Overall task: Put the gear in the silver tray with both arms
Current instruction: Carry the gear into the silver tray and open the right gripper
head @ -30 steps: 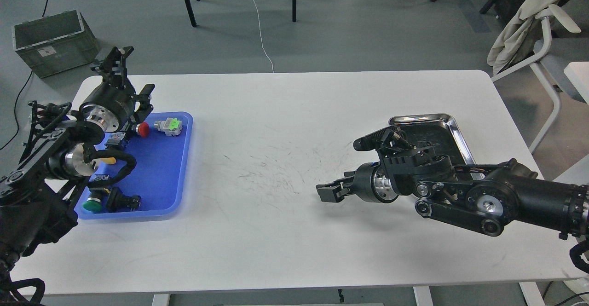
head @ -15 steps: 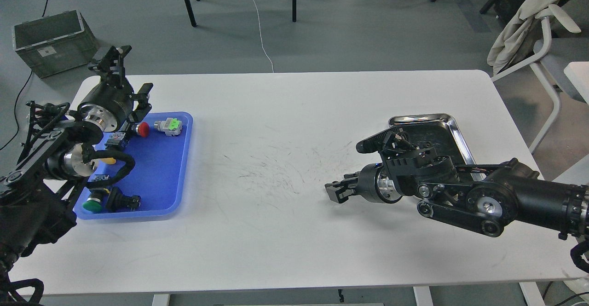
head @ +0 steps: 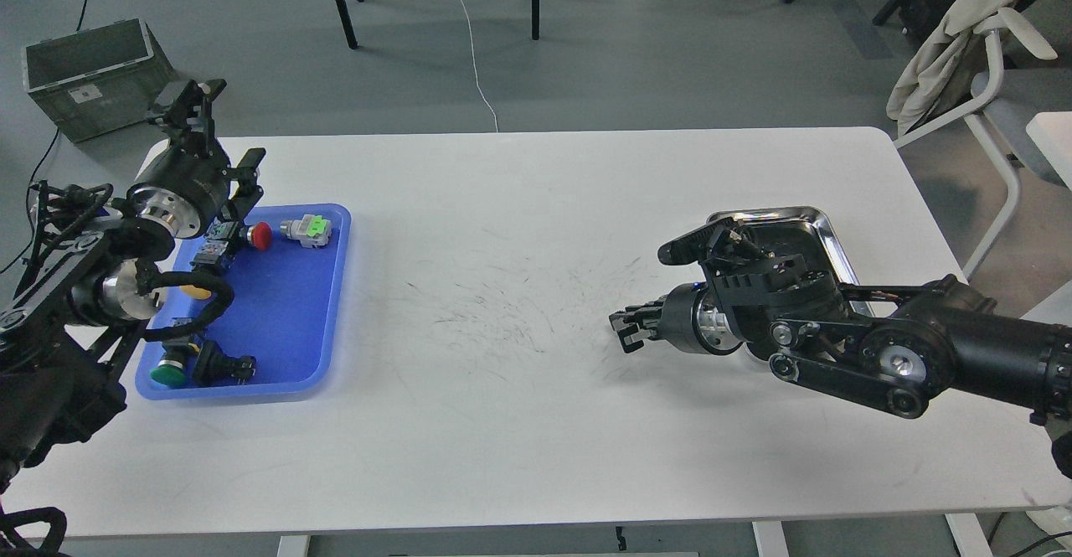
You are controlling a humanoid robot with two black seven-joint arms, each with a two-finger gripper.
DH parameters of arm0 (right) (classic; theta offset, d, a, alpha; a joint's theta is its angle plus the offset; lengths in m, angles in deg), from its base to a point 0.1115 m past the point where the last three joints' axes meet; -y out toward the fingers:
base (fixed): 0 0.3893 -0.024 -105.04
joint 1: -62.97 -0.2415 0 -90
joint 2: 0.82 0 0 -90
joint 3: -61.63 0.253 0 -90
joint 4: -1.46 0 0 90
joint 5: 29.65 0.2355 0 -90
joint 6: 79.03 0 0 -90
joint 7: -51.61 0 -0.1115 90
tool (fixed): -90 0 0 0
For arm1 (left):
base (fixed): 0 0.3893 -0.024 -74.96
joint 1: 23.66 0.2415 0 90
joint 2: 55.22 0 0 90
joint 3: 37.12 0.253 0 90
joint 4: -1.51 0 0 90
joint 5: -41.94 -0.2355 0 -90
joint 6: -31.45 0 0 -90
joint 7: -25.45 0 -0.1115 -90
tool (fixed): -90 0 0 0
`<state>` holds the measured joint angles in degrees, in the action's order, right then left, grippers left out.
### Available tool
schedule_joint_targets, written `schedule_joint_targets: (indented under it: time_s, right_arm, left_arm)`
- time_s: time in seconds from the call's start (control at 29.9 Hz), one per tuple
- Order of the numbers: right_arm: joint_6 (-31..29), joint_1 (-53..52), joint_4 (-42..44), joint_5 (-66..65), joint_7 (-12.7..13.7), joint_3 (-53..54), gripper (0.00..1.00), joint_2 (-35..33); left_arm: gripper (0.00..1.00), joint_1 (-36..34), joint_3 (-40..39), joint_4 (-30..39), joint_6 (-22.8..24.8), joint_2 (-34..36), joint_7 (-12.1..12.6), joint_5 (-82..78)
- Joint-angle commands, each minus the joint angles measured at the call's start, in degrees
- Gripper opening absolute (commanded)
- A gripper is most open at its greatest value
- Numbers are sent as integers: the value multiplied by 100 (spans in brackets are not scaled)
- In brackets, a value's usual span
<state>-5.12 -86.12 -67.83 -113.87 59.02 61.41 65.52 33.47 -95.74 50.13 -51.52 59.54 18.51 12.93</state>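
The silver tray (head: 770,214) lies at the right of the white table, and my right arm hides much of it. My right gripper (head: 626,328) points left, low over the bare table just left of the tray. It is dark and I cannot tell its fingers apart. It seems to hold nothing. My left gripper (head: 216,134) is raised over the far left corner of the blue tray (head: 293,356), with its fingers spread apart and empty. Several small parts lie in the blue tray. I cannot tell which of them is the gear.
In the blue tray are a red button (head: 260,235), a grey and green part (head: 307,229), a green button (head: 168,372) and a black part (head: 223,366). A grey crate (head: 92,79) stands on the floor at the back left. A chair (head: 980,79) stands at the back right.
My right gripper has drawn back to the right, toward the silver tray. My left gripper has stayed almost still.
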Motion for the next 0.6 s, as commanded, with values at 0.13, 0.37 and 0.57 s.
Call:
schedule_joint_targets:
  time_s: [0.13,0.37,0.57]
  right_arm:
    - [-8,-138,-304,72,-151,1119,2,-1165]
    - [298,616,-348,46,-468,1173,2,-1870]
    - [765,1312,-120,19,-556,1129,2,-1941]
  left_arm:
    - [98,-8,17,8,9,-15,0,1]
    - [98,-52,17,8,-53,-77,9,-8]
    - [98,-61,17,8,-70,-86,9,-17]
